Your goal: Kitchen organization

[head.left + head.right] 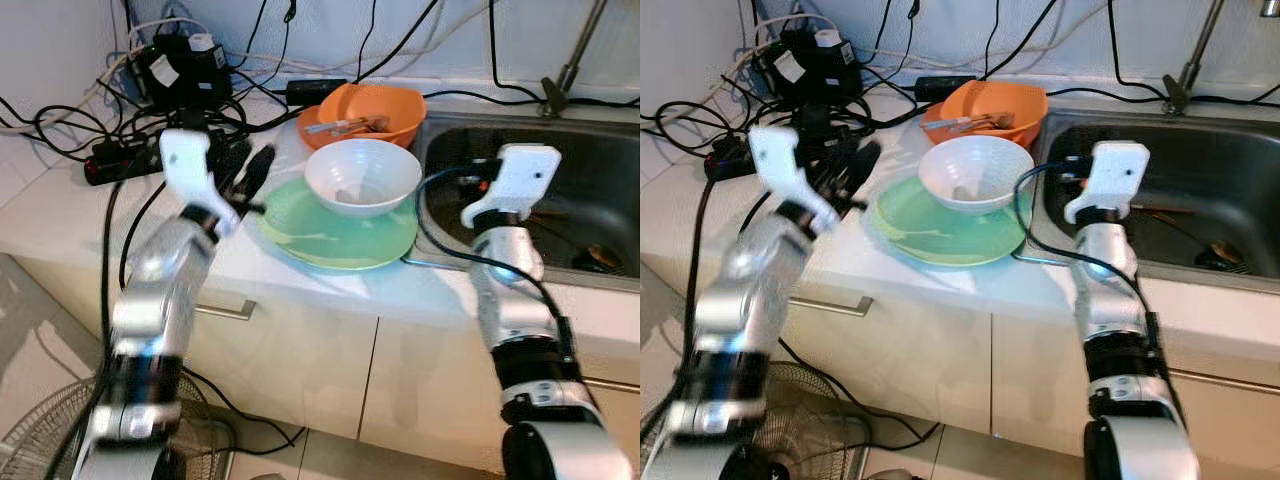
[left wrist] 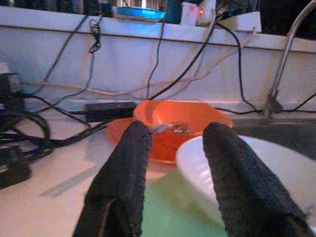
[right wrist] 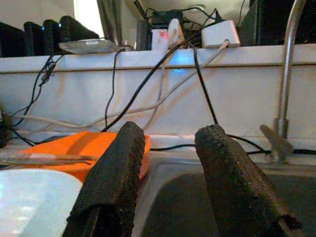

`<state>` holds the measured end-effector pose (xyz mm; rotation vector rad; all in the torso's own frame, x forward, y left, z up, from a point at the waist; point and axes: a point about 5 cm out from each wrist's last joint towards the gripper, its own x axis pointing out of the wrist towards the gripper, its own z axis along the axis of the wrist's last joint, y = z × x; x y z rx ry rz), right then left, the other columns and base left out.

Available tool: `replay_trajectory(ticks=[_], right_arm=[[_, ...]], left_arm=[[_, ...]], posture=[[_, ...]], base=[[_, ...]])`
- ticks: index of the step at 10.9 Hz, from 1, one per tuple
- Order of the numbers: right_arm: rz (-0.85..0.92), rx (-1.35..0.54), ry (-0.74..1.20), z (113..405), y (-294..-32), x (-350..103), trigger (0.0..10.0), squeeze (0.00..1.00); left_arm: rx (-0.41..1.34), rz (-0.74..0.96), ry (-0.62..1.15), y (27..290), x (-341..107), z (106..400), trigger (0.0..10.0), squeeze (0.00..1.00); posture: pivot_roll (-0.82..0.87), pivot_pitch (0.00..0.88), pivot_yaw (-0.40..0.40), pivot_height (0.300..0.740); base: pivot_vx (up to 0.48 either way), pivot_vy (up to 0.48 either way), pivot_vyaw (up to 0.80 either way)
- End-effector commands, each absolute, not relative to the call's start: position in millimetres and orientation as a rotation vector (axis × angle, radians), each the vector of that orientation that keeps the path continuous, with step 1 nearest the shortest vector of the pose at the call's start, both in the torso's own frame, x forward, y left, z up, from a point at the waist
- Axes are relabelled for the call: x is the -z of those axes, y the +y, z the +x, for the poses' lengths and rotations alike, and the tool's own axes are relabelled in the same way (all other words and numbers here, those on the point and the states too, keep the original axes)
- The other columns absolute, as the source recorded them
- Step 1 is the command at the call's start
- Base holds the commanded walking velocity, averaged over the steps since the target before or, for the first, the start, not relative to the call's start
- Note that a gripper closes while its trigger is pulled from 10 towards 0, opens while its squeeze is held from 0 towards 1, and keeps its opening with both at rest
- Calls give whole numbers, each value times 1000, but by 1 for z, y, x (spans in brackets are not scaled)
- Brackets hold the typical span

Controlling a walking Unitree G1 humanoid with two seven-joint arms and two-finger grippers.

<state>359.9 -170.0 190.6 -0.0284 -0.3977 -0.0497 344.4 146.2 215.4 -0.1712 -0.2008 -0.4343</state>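
A white bowl (image 1: 362, 176) sits on a pale green plate (image 1: 335, 229) on the white surface (image 1: 60, 215), just beside the sink (image 1: 560, 190). The bowl is deep and glossy, with something small and greyish at its bottom that is too blurred to name. Behind it, touching or nearly touching its far rim, stands an orange bowl (image 1: 362, 113) with metal utensils (image 1: 345, 125) lying inside.

The left jaws (image 2: 173, 173) hover at the plate's outer edge, fingers apart with nothing between them; the white bowl lies just ahead and to their sink side, the orange bowl straight beyond the gap. The right jaws (image 3: 168, 177) are held over the near edge of the sink, also parted and empty, with the white bowl's rim near one finger and the orange bowl further on.

A tangle of black cables (image 1: 60, 125) and a power strip (image 1: 120, 160) crowd the surface behind the left jaws, and more cables run along the wall behind both bowls. A dark cable (image 1: 450, 250) loops from the right arm across the sink's edge.

The head views show a fan (image 1: 40, 440) on the floor and a cupboard handle (image 1: 228, 310) below. The wrist views add the faucet (image 3: 286, 84) rising beside the sink and a ledge (image 3: 148, 59) above carrying adapters and boxes.
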Motion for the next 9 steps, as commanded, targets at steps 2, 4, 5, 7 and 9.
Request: replay_trajectory(ticks=[2,4,5,7,9], right_arm=[[-15,43,-402,360,-164,-194,10000,0],[-20,38,-396,359,-159,-192,10000,0],[-15,41,-396,359,-159,-191,10000,0],[-10,41,-397,358,-157,-190,10000,0],[-5,42,-393,358,-155,-189,10000,0]], left_arm=[[467,-168,-85,137,-208,357,10000,1000],[439,-188,48,124,-196,375,10000,1000],[440,-177,85,120,-193,381,10000,0],[439,-205,109,115,-192,386,10000,0],[473,-207,194,113,-181,387,10000,0]], posture=[[71,0,108,740],[54,0,119,740],[51,0,122,740],[44,0,128,740],[47,0,134,740]], base=[[0,0,0],[0,0,0],[0,0,0],[0,0,0],[0,0,0]])
